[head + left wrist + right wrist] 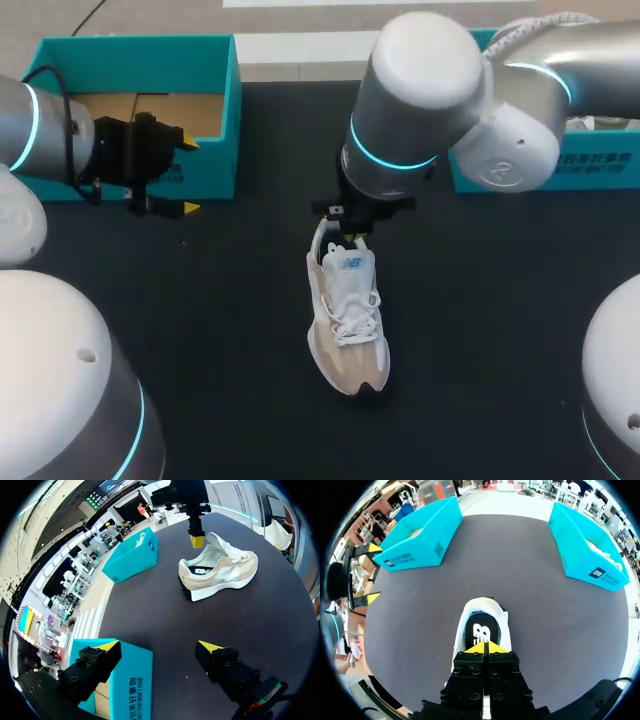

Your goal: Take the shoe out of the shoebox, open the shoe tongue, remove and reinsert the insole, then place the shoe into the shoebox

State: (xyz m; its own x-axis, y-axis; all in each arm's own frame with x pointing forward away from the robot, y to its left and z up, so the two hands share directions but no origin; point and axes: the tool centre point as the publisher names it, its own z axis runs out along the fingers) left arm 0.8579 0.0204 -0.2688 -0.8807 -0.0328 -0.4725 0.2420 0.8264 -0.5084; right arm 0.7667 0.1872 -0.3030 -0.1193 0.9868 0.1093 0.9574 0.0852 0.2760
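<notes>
In the head view the sneaker (348,320) stands upright on the black table (500,350), out of the teal shoebox (130,50). Its heel lies just beyond the right gripper (352,238) and its toe points back toward the robot, so its long axis runs under that gripper. The left gripper (188,176) hangs well off to one side, by the shoebox wall.

In the left wrist view that gripper (159,646) is spread wide and holds nothing. One finger is over the shoebox edge (127,680) and the sneaker (220,575) is far ahead, side-on.

In the right wrist view the right gripper's (484,647) yellow tips are pressed together at the near rim of the shoe's opening, where the tongue sits. The dark insole (480,630) shows directly ahead of them. Whether a bit of tongue is pinched between the tips cannot be told.

By this placing the right arm is far the nearer, and the tongue-opening step looks to be its job: a lift back toward the toe, along the shoe's length.
</notes>
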